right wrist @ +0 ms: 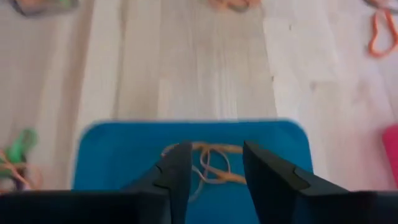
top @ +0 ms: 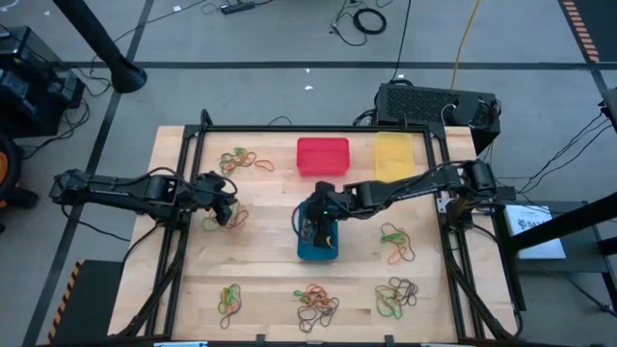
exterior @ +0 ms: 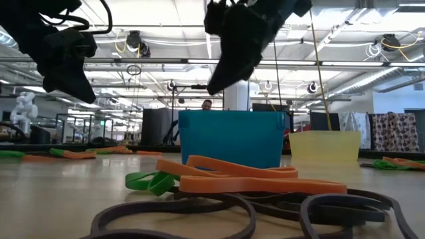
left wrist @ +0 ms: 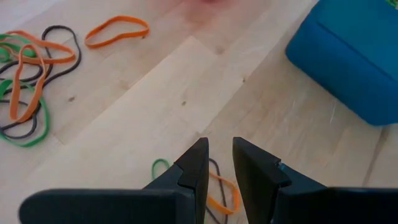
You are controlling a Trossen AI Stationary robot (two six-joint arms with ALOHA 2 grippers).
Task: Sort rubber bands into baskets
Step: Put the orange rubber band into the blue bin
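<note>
Low view, lower frame: bands [exterior: 252, 182] lie nearest on the counter [exterior: 60, 199], blue basket [exterior: 229, 138] beyond. Only the right wrist view shows orange bands [right wrist: 208, 163] inside it, under the open right claw [right wrist: 214, 171]. Left claw [left wrist: 219, 168], slightly parted, empty, hovers mid-left.

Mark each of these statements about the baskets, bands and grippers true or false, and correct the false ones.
1. The right gripper hangs over the blue basket. True.
2. The blue basket is empty. False: orange rubber bands lie inside it.
3. The right gripper's jaws stand open with nothing between them. True.
4. The left gripper hovers over the red basket. False: it is above a small cluster of bands on the bare wood, left of the blue basket.
5. The yellow basket sits to the left of the red one. False: it sits to its right.
</note>
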